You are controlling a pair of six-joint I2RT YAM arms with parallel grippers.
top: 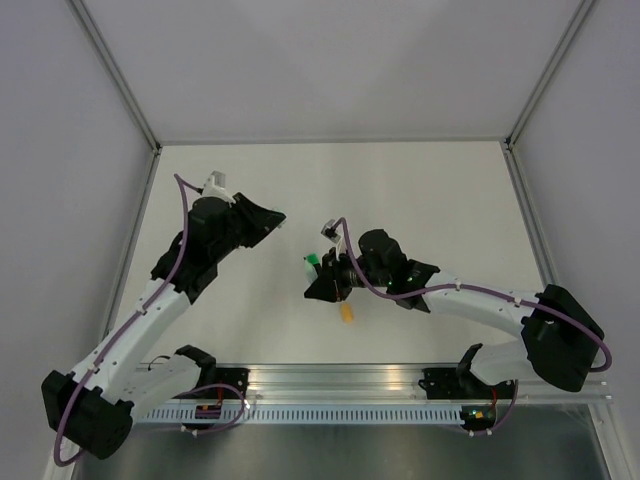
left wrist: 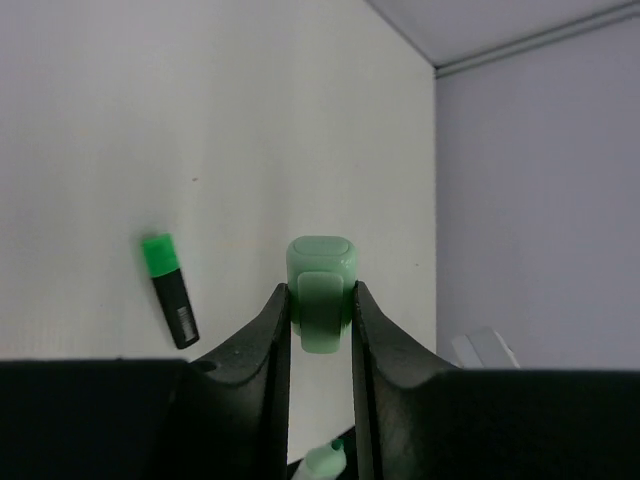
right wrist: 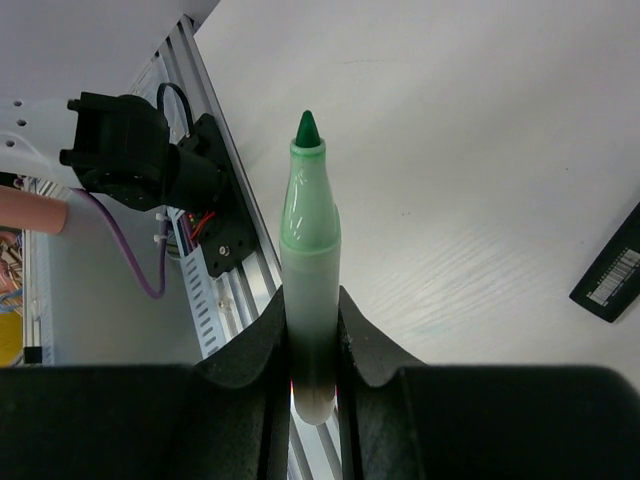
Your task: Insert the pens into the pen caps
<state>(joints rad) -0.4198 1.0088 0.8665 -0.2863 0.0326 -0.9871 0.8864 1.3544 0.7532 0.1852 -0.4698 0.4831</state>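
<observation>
My left gripper (left wrist: 320, 292) is shut on a pale green pen cap (left wrist: 320, 262) and holds it above the table; in the top view this gripper (top: 278, 217) is at centre left. My right gripper (right wrist: 312, 297) is shut on the barrel of a pale green pen (right wrist: 308, 200) whose dark green tip is bare and points away from the fingers. The pen's tip also shows at the bottom of the left wrist view (left wrist: 325, 462). In the top view the right gripper (top: 314, 278) is at centre, the green pen end (top: 312, 260) just beyond it. The two grippers are apart.
A black-barrelled highlighter with a green end (left wrist: 168, 290) lies flat on the white table; its barcode end shows in the right wrist view (right wrist: 612, 268). A small orange-yellow piece (top: 347, 313) lies beside the right arm. The aluminium rail (top: 330, 382) runs along the near edge.
</observation>
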